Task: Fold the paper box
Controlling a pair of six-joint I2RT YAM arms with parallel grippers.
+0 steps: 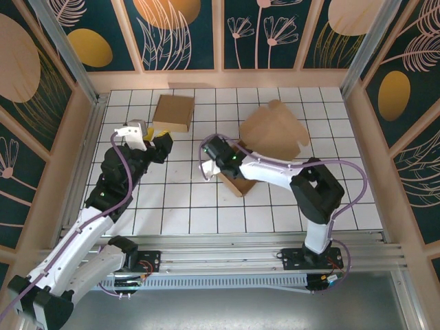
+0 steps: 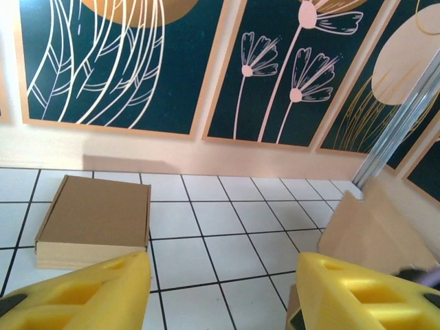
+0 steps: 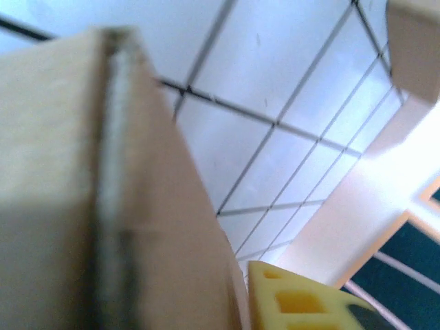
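Paper box [image 1: 275, 130] edge beside right claw [image 1: 216, 165], grip unclear; left claw [image 2: 221, 278] open above bare tiles [image 1: 179, 199].

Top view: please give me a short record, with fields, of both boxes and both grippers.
closed box: flat on the table, far left, nothing touching it
open box: partly folded, flaps raised, right of centre
left gripper: open, empty, near the closed box but apart from it
right gripper: at the open box's near left edge, cardboard close against its finger; open or shut cannot be told
task: folding not yet finished
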